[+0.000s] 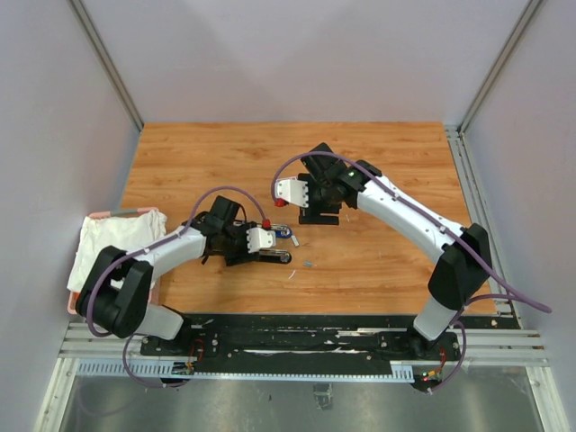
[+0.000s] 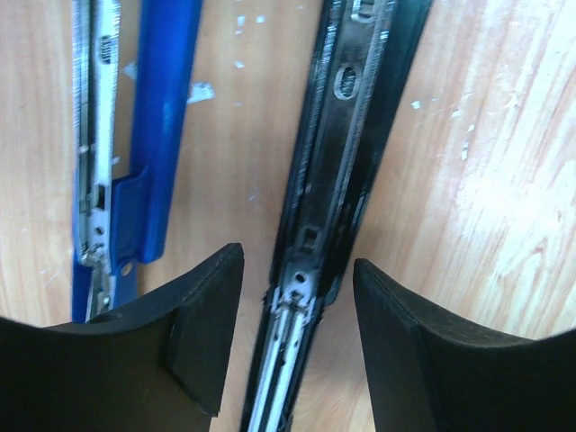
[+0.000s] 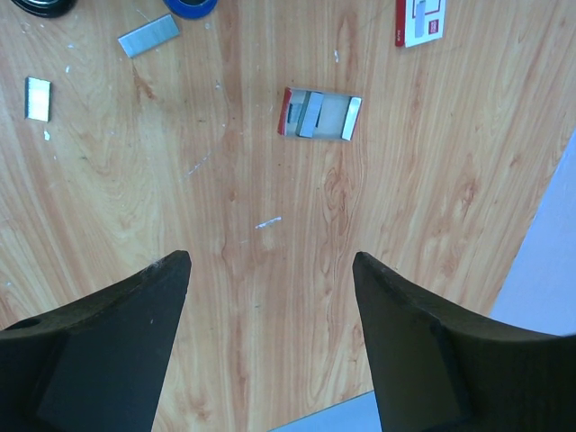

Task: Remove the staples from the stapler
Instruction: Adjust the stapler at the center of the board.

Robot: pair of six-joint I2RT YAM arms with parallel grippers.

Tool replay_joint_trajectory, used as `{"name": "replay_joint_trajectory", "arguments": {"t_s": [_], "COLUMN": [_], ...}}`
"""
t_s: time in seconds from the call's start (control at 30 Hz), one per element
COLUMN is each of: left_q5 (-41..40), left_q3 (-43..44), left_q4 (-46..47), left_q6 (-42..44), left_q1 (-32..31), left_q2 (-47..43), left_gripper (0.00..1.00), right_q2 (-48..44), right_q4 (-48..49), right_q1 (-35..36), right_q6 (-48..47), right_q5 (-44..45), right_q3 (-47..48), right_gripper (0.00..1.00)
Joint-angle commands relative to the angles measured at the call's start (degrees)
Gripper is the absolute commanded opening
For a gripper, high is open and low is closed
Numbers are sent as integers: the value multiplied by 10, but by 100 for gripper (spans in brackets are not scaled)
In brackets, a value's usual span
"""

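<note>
plain pale grey walls closed in a warm wood-grain counter, with a crumpled white cloth at its left edge. near the middle lay two separate staplers, one blue and one black, side by side, each with its own metal rail. the left end effector hung low over the black stapler's rail with its black fingers half spread on either side of it; a sliver of bare wood showed between one finger and the rail, so it straddled rather than pinched. the right end effector hovered farther back, spread wide and holding nothing. below it a short silvery-grey strip of joined staples and a second strip lay loose on the wood, well apart from a small flat red-and-white cardboard tray with a few more strips in it. whether any staples were inside the rail could not be told; only silvery metal showed at its near end. the step in hand looked like steadying the opened rail so that its load could be emptied. the next move probably called for the left fingers to close squarely on the rail's sides without sliding along it, then a tilt or a push from the free right arm to work out whatever was left.
</note>
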Motion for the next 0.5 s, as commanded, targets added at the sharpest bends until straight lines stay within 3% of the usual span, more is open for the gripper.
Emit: {"name": "replay_joint_trajectory", "arguments": {"t_s": [0.0,0.3,0.47], "left_q5": [-53,-106,-147], "left_q3": [-31,-46,-58], "left_q4": [50,88,125], "left_q6": [-17,-17,-37], "left_q1": [-34,-51,-54], "left_q2": [-8,-11,-20], "left_gripper": [59,31,25], "right_q2": [-3,5,8], "right_q4": [-1,-1,-1], "right_q1": [-14,-17,-19], "right_q6": [-3,-4,-5], "right_q5": [14,17,19], "right_q3": [8,13,16], "right_gripper": [75,75,75]}}
